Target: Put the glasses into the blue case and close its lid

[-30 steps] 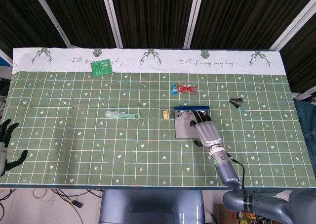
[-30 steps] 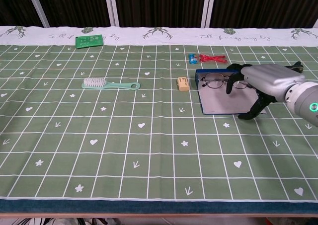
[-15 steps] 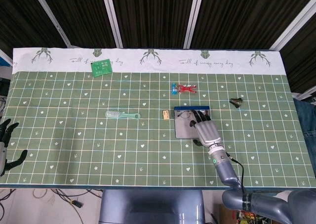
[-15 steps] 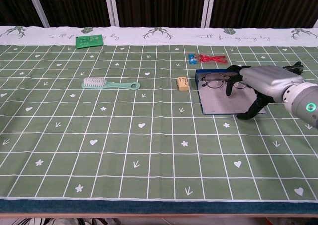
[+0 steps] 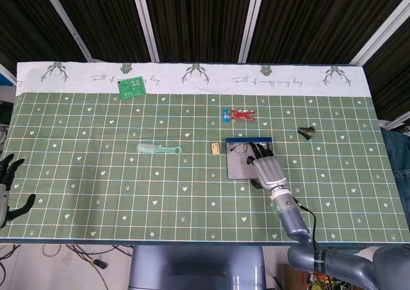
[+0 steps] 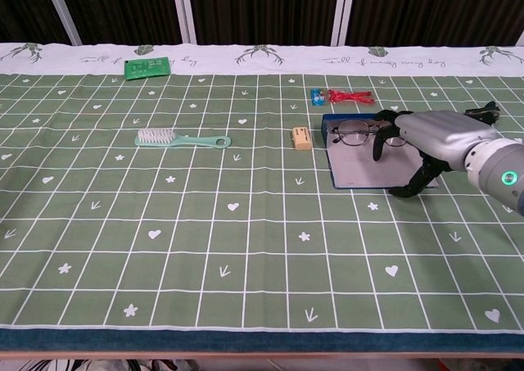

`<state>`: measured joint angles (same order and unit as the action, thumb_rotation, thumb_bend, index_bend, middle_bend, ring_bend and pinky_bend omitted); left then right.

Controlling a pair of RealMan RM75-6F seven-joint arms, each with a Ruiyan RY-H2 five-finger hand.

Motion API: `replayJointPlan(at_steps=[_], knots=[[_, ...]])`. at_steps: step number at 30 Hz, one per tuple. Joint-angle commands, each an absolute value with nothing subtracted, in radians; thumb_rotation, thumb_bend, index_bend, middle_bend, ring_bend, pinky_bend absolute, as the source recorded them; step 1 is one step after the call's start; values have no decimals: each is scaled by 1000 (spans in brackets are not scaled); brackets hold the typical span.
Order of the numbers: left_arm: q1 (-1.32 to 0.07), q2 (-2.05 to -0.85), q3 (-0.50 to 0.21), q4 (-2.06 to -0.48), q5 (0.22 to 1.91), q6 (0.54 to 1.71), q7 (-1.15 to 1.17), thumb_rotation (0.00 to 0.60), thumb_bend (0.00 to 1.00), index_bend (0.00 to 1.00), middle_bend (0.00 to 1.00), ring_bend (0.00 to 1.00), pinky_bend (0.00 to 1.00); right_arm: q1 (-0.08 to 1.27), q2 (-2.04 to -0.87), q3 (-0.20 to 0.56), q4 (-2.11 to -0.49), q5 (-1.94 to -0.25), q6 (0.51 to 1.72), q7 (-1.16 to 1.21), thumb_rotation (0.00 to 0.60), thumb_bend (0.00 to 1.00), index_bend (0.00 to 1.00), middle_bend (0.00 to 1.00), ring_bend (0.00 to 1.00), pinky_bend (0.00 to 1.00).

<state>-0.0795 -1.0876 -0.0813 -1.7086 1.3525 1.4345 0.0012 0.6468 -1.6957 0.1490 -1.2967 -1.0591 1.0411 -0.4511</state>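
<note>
The right hand (image 6: 422, 137) reaches over the open blue case (image 6: 360, 171), which lies flat on the green checked cloth of the bench (image 6: 246, 248). Its dark fingers (image 6: 378, 146) curl down around the right half of the glasses (image 6: 354, 133), which sit at the far end of the case, against its blue rear edge. From the chest view the fingers appear to be touching the frame, but whether they actually grip it cannot be told. The thumb points down toward the near right corner of the case's grey inner surface. In the head view the same right hand (image 5: 266, 165) covers the right side of the blue case (image 5: 242, 165), with the glasses (image 5: 239, 148) showing just past the fingertips.

The left hand (image 5: 8, 187) rests well apart at the left edge of the bench, holding nothing, its fingers spread.

A small tan block (image 6: 302, 137) lies just left of the case. Behind the case lies a red and blue toy (image 6: 342, 97). A mint green brush (image 6: 182, 139) lies further left, and a green card (image 6: 147, 66) sits near the far white border. A black clip (image 5: 305, 132) lies to the right of the case.
</note>
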Motion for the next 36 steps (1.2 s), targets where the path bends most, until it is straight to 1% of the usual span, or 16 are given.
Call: replayJointPlan(at_steps=[1, 11, 15, 18, 36], knots=[[-79, -1088, -81, -1708, 1352, 1434, 2, 600, 322, 103, 0, 0, 0, 646, -1697, 151, -1292, -1057, 1036, -450, 600, 292, 389, 1, 74, 183], [-80, -1088, -81, -1708, 1352, 1434, 3, 600, 322, 103, 0, 0, 0, 645, -1698, 156, -1290, -1064, 1029, -450, 600, 299, 401, 1, 74, 183], [-80, -1088, -81, -1708, 1352, 1434, 4, 600, 323, 103, 0, 0, 0, 645, -1700, 161, -1291, -1068, 1030, -445, 600, 365, 413, 2, 80, 183], [-80, -1088, -81, -1708, 1352, 1434, 4, 600, 322, 104, 0, 0, 0, 647, -1701, 164, -1289, -1066, 1023, -444, 600, 391, 413, 2, 81, 183], [-80, -1087, -81, -1709, 1352, 1433, 3, 600, 322, 103, 0, 0, 0, 674, -1694, 210, -1288, -1066, 1019, -440, 600, 416, 429, 3, 81, 183]])
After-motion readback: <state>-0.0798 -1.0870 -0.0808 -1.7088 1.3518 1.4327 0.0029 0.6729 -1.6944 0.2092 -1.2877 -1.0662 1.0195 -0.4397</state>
